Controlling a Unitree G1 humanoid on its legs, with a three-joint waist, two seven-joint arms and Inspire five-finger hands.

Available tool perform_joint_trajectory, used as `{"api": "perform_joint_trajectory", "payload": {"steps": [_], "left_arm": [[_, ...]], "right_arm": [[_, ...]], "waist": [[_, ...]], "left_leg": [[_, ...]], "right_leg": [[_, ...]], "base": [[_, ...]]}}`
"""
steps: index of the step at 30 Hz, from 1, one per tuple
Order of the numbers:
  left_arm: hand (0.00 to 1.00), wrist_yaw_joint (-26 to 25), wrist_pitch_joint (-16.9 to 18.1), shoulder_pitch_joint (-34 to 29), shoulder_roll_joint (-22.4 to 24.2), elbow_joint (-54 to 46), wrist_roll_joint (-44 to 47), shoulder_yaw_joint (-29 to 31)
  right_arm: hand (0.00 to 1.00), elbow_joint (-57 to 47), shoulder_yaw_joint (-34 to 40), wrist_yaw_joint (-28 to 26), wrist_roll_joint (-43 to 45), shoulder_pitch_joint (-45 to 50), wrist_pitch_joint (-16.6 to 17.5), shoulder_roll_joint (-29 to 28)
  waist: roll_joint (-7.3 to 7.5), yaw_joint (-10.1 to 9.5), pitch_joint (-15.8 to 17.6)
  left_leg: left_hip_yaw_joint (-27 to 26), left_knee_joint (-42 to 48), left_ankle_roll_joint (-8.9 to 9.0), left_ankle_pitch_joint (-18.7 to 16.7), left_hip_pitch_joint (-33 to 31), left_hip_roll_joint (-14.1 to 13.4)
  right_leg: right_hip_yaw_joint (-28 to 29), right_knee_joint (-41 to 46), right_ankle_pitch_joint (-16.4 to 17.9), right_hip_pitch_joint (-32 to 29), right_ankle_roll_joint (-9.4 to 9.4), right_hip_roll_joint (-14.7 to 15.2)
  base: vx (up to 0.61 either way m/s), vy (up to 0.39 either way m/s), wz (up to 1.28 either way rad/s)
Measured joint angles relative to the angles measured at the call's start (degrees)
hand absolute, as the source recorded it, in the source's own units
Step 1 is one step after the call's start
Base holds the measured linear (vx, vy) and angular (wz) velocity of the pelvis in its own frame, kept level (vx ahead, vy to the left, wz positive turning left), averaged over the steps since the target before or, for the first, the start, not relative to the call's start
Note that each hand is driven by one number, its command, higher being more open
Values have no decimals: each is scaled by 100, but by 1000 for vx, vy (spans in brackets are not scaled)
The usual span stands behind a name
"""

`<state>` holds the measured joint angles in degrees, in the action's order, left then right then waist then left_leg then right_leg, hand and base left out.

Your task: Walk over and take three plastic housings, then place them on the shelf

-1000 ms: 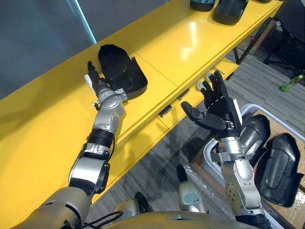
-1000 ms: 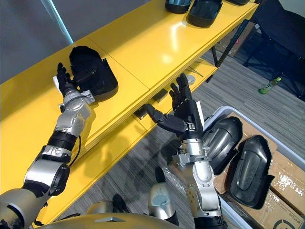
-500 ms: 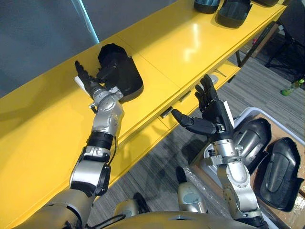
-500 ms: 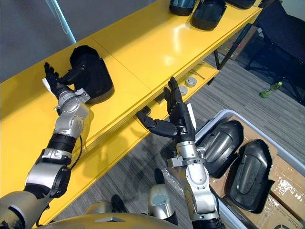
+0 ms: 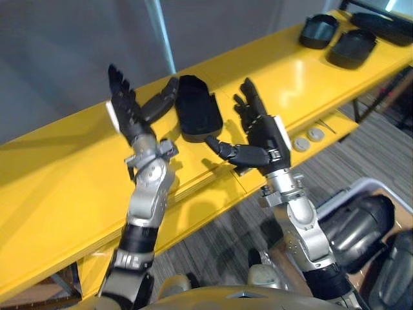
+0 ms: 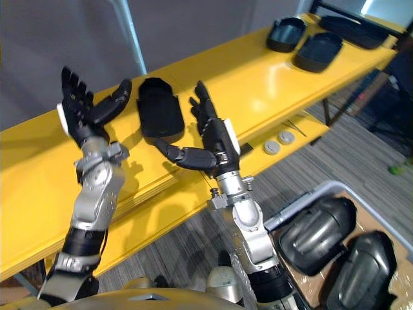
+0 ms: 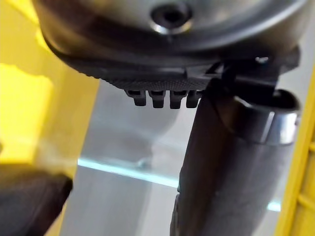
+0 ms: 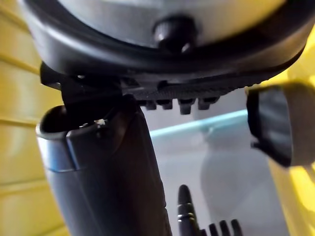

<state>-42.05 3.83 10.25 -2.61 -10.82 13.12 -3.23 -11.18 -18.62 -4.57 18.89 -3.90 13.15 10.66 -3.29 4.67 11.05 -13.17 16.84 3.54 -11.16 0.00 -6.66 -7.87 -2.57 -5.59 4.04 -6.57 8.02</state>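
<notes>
— One black housing [image 5: 199,116] is lying on the yellow shelf [image 5: 58,174], left eye view?
— Yes, between the left hand [image 5: 131,118] and right hand [image 5: 263,134]; both are hovering with fingers spread, holding nothing.
— Right eye view?
— Spare housings [image 6: 316,232] are lying low on the right.
— Wrist views?
— Each thumb is jutting straight, gripping nothing.

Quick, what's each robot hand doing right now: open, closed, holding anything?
Left robot hand: open, fingers straight, holding nothing.
Right robot hand: open, fingers straight, holding nothing.
</notes>
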Motion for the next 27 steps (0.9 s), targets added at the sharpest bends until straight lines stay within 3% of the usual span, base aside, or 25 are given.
{"api": "perform_joint_trajectory", "payload": {"steps": [4, 6, 8, 12, 18, 20, 27], "left_arm": [[100, 182, 832, -1063, 223, -860, -23, 205], [100, 525, 1037, -1301, 198, -1220, -20, 148], [100, 1182, 1279, -1515, 149, -1463, 237, 94], [100, 1754, 1348, -1977, 61, -1458, 218, -49], [100, 2268, 1346, -2467, 43, -1425, 388, -33], [100, 2284, 1350, -2471, 44, -1425, 471, -34], [100, 2391, 1488, -2483, 49, -1381, 696, -348]], "right_arm": [[100, 408, -399, 7, 3, -161, -2, -269], [100, 590, -525, 4, 58, -264, -5, -367], [100, 796, -695, 13, 224, -432, -6, -503], [100, 1080, -785, 221, 243, -458, -30, -700], [100, 1868, -848, 1036, 421, -447, -552, -767], [100, 2072, -862, 1253, 384, -438, -796, -768], [100, 2124, -905, 1936, -78, -420, -883, -823]], "waist": [[149, -340, -97], [180, -477, -119], [224, -541, -169], [240, -597, -329], [286, -622, -404], [285, -627, -405], [273, -633, -552]], "left_leg": [[318, -6, 32, 84, -93, 25], [436, -7, 30, 98, -89, 49], [513, -51, 12, 143, -93, 106], [527, -158, 0, 193, -83, 122], [539, -385, 38, 340, -57, 118], [546, -438, 57, 388, -60, 113], [567, -597, 101, 475, -29, 105]], "right_leg": [[-347, -67, 25, 135, 44, -13], [-469, -74, 34, 215, 58, -3], [-574, -74, 50, 248, 75, 44], [-620, -71, 66, 236, 92, 90], [-696, -63, 109, 188, 153, 77], [-717, -63, 109, 162, 154, 66], [-717, -67, 95, 120, 139, 13]], "base": [[-2, -38, 41], [0, -14, 33], [-33, 18, 21], [-40, 11, 5], [-29, -17, 5], [-5, -22, 5], [0, 0, 0]]}}
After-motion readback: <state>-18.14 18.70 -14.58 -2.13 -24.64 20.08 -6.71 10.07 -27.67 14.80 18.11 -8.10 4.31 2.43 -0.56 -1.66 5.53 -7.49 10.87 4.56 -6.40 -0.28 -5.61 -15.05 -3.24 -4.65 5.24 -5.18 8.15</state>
